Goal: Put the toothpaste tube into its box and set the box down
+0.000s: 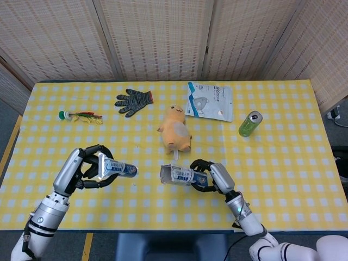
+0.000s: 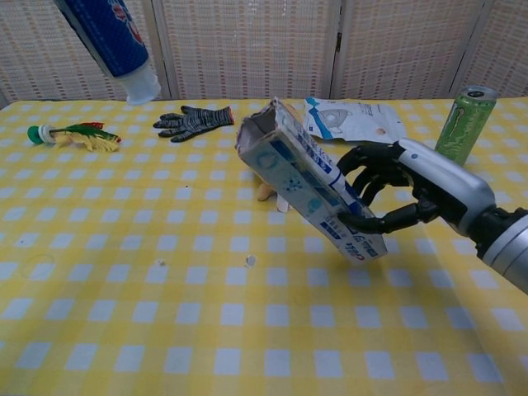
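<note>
My left hand (image 1: pixel 84 167) grips the blue and white toothpaste tube (image 1: pixel 117 167), whose cap end points right toward the box. In the chest view only the tube (image 2: pixel 111 37) shows at the top left, cap down; the left hand is out of that frame. My right hand (image 1: pixel 212 176) holds the blue and white toothpaste box (image 1: pixel 178 175) lifted above the table, its open end facing left toward the tube. In the chest view the box (image 2: pixel 309 190) tilts up to the left, open mouth at its upper end, with the right hand (image 2: pixel 404 186) around its lower right part.
A yellow plush toy (image 1: pixel 175 130) lies just behind the box. Farther back are a grey glove (image 1: pixel 133 101), a mask packet (image 1: pixel 210 100) and a green can (image 1: pixel 249 123). A feathered toy (image 1: pixel 80 116) lies at the left. The checked tablecloth (image 1: pixel 283 163) covers the table.
</note>
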Tool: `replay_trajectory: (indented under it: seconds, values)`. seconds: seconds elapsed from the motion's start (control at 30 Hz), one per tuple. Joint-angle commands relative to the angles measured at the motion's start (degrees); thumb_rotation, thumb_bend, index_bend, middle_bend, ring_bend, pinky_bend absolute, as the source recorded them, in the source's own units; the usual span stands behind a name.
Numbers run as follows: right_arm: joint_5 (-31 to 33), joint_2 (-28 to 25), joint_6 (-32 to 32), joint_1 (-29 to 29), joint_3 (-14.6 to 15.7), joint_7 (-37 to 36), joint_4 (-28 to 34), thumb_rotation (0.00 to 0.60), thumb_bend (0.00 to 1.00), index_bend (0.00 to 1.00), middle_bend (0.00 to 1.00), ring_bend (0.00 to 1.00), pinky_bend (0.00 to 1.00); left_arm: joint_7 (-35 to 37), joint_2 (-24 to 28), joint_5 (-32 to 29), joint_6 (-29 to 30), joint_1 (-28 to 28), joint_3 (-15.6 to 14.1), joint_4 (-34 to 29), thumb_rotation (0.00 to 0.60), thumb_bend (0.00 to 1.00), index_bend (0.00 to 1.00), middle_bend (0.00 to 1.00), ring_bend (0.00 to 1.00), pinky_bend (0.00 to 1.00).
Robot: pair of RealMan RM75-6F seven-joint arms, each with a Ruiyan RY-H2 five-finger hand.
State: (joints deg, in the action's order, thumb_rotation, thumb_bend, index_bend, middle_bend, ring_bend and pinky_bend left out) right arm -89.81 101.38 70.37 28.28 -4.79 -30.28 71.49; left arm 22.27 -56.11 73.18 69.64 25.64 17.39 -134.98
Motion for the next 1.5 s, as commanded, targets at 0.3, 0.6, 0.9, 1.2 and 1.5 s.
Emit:
replay_trajectory:
  seconds: [0.3, 0.6, 0.9, 1.2, 1.5]
  values:
    - [0.9, 5.1, -1.7, 3.1, -2.2, -1.9, -1.0, 0.6, 0.32, 0.5, 0.37, 0.44, 0.56, -7.2, -7.0, -4.4, 0.4, 4.3, 1.2, 0.0, 0.6, 0.42, 0.78, 1.0, 1.0, 1.0]
    - [0.7, 5.8, -1.3, 4.2, -2.8, -4.0, -0.1, 0.6, 0.32, 0.5, 0.37, 0.44, 0.56, -11.7, -11.2, -7.3, 1.6, 5.9, 1.1, 0.0, 0.6, 0.42, 0.78, 1.0, 1.0, 1.0]
    - [0.8, 5.9, -0.5, 4.8, -3.5, -6.5, 1.3, 0.6, 0.32, 0.5, 0.37, 0.44, 0.56, -14.6, -15.2, -8.4, 3.3, 7.3, 1.8, 0.0, 0.6, 0.42, 0.78, 1.0, 1.0, 1.0]
    - [0.5, 6.1, -0.1, 4.6, -2.5, -7.2, 0.0, 0.6, 0.32, 0.5, 0.37, 0.44, 0.56, -13.0, -17.3, -9.6, 5.0, 7.5, 4.1, 0.0, 0.6, 0.42, 0.78, 1.0, 1.0, 1.0]
    - [-0.3, 6.6, 1.8, 4.5, -2.6, -11.5, -0.4, 0.6, 0.32, 0.5, 0.37, 0.44, 0.56, -11.3, -18.1, -9.7, 6.0, 7.4, 5.7, 0.0, 0.6, 0.42, 0.78, 1.0, 1.0, 1.0]
